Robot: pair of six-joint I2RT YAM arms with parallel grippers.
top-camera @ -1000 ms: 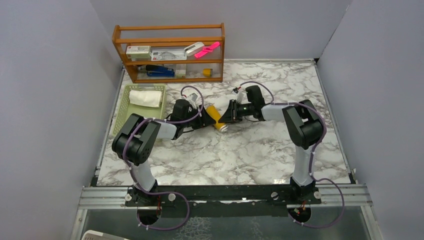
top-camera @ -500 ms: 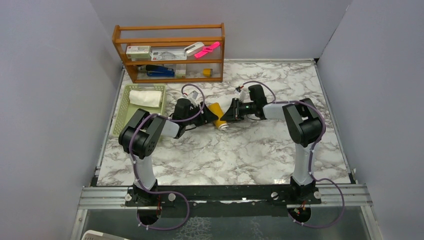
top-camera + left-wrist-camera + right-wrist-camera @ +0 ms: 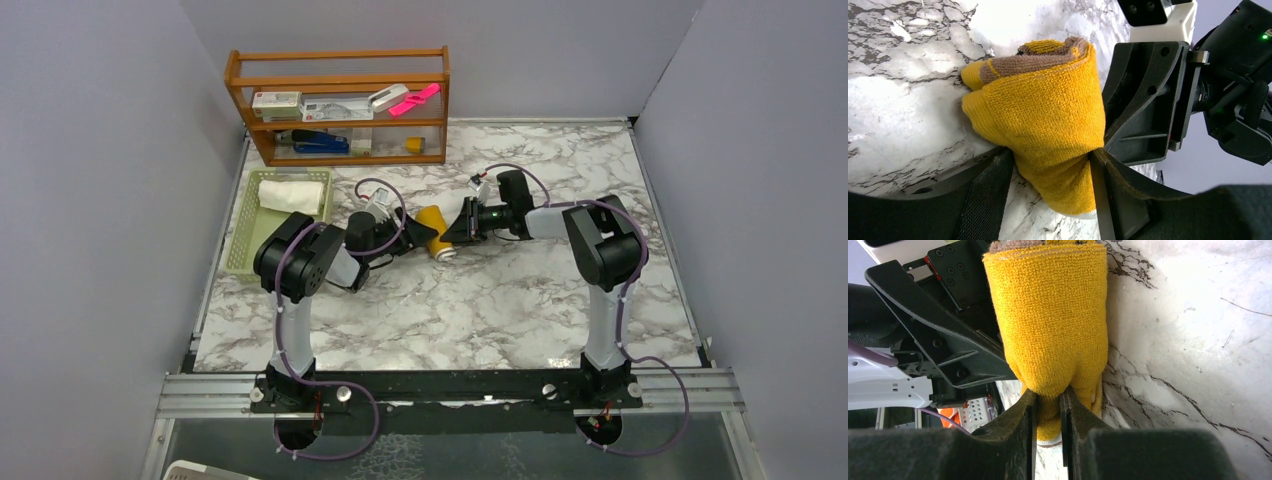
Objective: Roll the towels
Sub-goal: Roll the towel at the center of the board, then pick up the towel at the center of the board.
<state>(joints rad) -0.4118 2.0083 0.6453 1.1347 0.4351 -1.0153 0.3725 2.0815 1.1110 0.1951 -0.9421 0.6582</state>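
Observation:
The mustard-yellow towel is a tight roll on the marble table, and brown folds show at its far end. My left gripper is part open around one end of it. In the left wrist view the left gripper has its part-open fingers on either side of the roll. My right gripper faces it from the other side. In the right wrist view the right gripper pinches a narrow fold of the yellow towel. A white towel lies rolled in the basket.
A pale green basket sits at the table's left edge. A wooden shelf with a stapler, boxes and pink items stands at the back left. Grey walls close in the left, right and back.
The left arm's elbow has swung in towards the middle and its wrist has turned. The yellow roll has shifted slightly towards the back. The right gripper has barely moved.

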